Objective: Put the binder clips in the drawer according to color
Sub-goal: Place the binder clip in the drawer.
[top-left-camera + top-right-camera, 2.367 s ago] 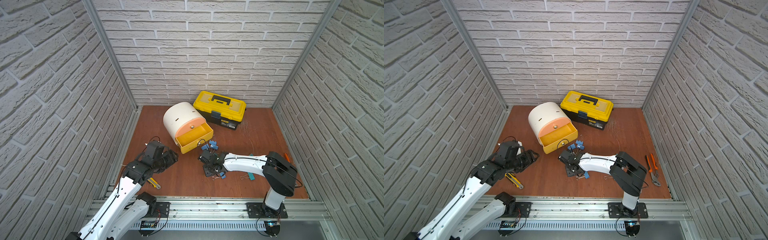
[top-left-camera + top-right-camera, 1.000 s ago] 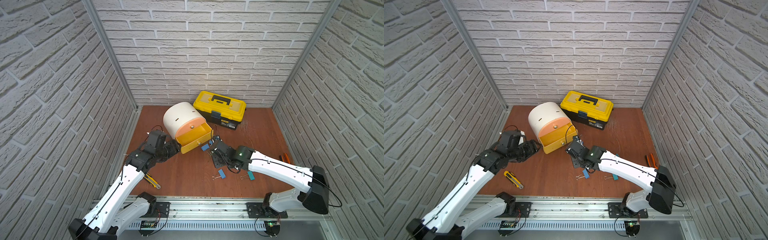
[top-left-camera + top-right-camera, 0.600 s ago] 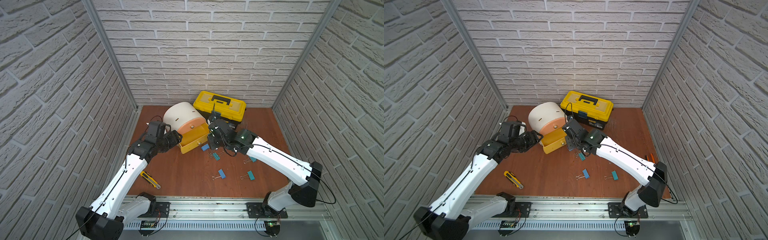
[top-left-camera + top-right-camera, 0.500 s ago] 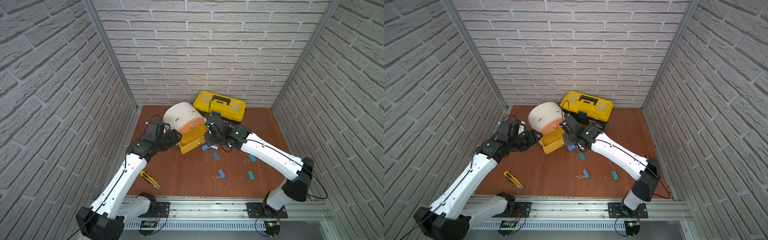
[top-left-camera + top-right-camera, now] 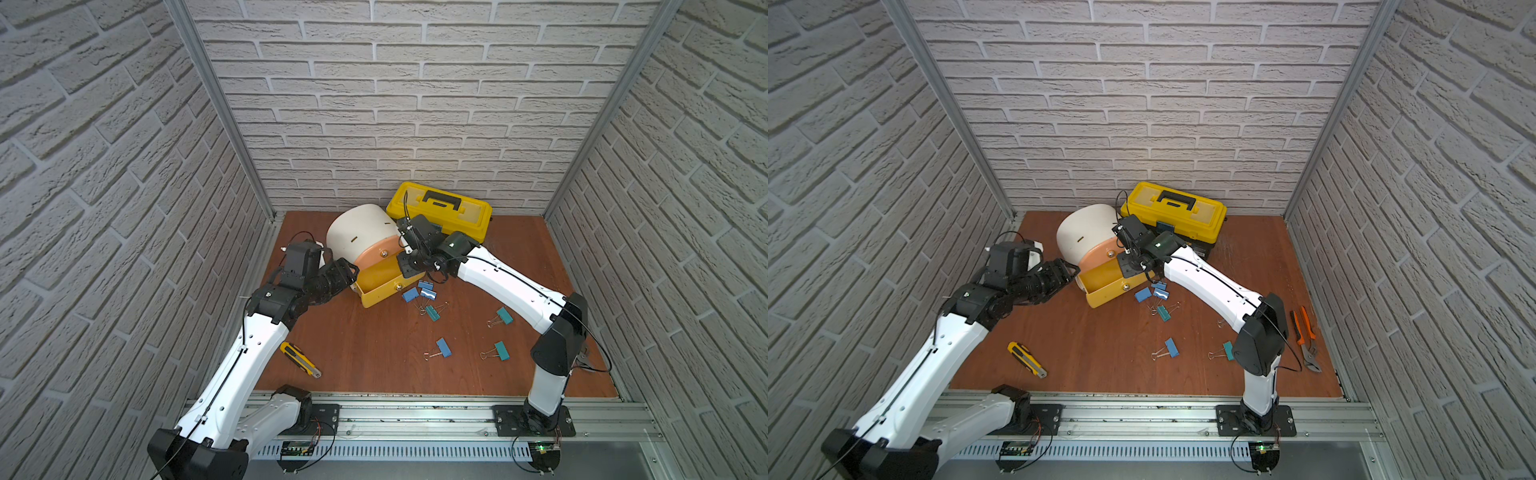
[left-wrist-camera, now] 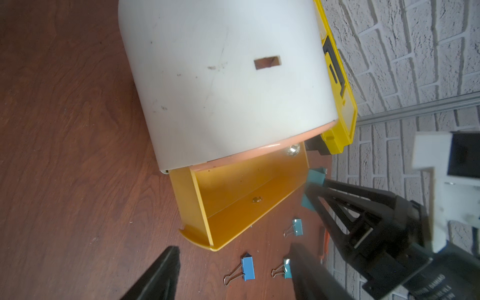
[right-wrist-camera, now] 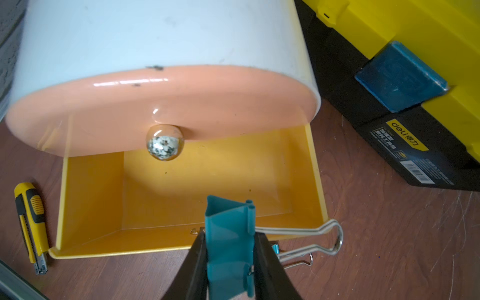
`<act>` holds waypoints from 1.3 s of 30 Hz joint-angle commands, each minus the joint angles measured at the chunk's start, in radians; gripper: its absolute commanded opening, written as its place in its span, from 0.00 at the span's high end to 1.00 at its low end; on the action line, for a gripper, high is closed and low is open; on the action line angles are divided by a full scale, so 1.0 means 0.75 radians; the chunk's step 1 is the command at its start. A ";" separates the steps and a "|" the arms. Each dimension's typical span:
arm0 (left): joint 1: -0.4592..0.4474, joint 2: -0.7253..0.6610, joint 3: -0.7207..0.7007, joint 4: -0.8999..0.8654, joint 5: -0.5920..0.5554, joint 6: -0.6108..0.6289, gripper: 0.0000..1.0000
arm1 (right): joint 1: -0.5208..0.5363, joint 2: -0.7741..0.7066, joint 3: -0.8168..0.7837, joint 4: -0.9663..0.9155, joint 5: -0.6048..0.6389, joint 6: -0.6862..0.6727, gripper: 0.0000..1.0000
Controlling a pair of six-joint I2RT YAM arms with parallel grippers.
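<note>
The white drum-shaped drawer cabinet [image 5: 357,232] has its peach front shut and its yellow drawer [image 5: 384,284] pulled out; no clips show inside it [image 7: 181,197]. My right gripper [image 7: 228,241] is shut on a teal binder clip [image 7: 230,228], held just above the yellow drawer's front edge [image 5: 409,266]. Its wire handles stick out sideways. Several blue and teal binder clips lie on the floor: a cluster [image 5: 422,293] by the drawer front, others further out [image 5: 444,347] [image 5: 500,350] [image 5: 505,316]. My left gripper [image 5: 349,270] [image 6: 232,250] stands open beside the drawer's left side, holding nothing.
A yellow-black toolbox [image 5: 440,208] stands against the back wall, right behind the cabinet. A yellow utility knife [image 5: 300,359] lies at the front left. Orange-handled pliers [image 5: 1304,336] lie by the right wall. Brick walls close in three sides.
My right arm has carried the teal clip up from the floor cluster to the yellow drawer. My left arm has reached forward to the drawer's left side.
</note>
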 commanded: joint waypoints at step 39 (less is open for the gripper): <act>-0.003 -0.035 0.001 -0.054 -0.038 0.032 0.29 | -0.100 -0.113 -0.054 0.048 -0.033 0.026 0.52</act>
